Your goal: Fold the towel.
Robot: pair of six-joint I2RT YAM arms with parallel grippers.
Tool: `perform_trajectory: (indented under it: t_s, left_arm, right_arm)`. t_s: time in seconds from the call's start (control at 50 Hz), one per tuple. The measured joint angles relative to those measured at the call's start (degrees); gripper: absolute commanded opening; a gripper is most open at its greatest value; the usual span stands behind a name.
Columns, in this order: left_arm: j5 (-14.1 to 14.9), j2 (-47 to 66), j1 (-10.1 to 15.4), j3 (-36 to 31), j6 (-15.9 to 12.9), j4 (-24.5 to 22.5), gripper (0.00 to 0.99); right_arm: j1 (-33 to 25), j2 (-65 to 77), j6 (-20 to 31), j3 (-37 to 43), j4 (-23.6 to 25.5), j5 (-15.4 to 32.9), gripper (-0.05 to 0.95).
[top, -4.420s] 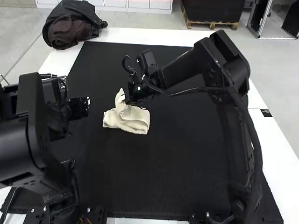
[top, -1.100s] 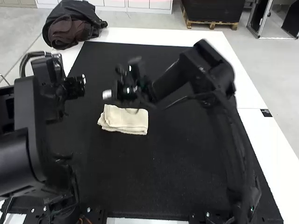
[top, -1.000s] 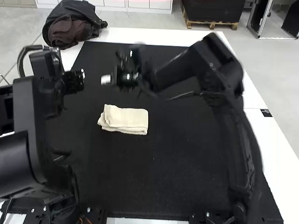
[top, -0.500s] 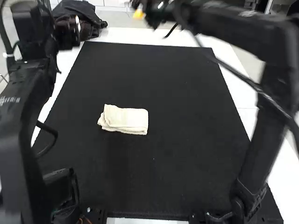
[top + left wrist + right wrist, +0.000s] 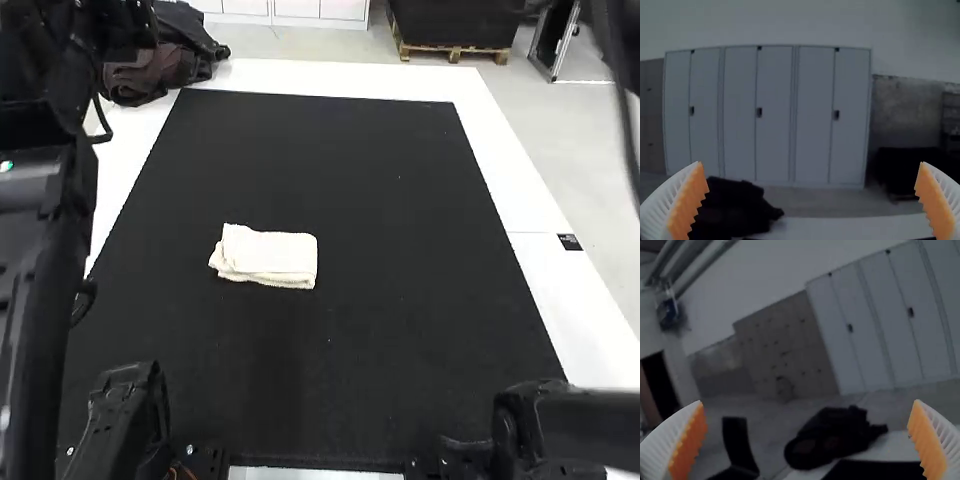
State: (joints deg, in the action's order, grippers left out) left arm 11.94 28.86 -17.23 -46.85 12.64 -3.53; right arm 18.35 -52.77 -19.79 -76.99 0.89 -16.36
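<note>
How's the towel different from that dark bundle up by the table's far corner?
The towel is cream, but the dark bundle is black and brown. The towel is folded into a flat rectangle, while the dark bundle is a lumpy heap. The towel looks smaller than the dark bundle. Both look soft.

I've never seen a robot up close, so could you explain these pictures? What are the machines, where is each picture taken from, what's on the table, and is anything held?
Two jointed robot arms work here: the left arm and the right arm. The high view looks down from above and behind them. Each other view comes from a camera on one arm's wrist, showing its own white fingers with orange pads: left fingers, right fingers.

On the white table lies a black mat, with a cream towel folded into a small oblong. Both pairs of fingers stand open, holding nothing.
</note>
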Motion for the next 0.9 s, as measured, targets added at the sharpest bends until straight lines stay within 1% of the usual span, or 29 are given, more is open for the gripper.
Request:
perform_trajectory:
  t_s: [0.12, 0.3, 0.48, 0.64, 0.78, 0.86, 0.9]
  left_arm:
    - [0.02, -4.31, 0.00, -0.87, 1.60, 1.88, 0.969]
    - [0.04, -11.17, 0.00, -0.68, 3.28, 4.11, 0.969]
    - [0.90, -18.88, 0.00, 1.55, 4.22, 9.46, 0.969]
    - [2.34, -24.11, -0.02, 2.51, 4.68, 13.57, 0.969]
    - [2.60, -26.73, 0.02, 2.75, 4.81, 13.46, 0.969]
    - [1.84, -28.26, 0.33, 4.04, 4.81, 11.93, 0.969]
    - [1.42, -28.72, 0.52, 4.85, 4.79, 11.45, 0.969]
  right_arm:
    - [-3.34, 9.57, 1.14, 1.90, 3.30, 0.35, 0.92]
    - [-9.22, 22.58, 2.75, 6.01, 5.97, 0.55, 0.92]
    - [-13.79, 33.46, 3.52, 12.50, 8.92, 0.52, 0.92]
    - [-16.52, 40.00, 3.80, 15.50, 12.44, 0.42, 0.92]
    - [-18.53, 45.72, 5.33, 18.53, 12.79, 1.07, 0.92]
    - [-19.74, 50.29, 8.33, 21.14, 12.83, 4.00, 0.92]
    - [-20.20, 52.41, 10.58, 22.23, 13.49, 6.78, 0.92]
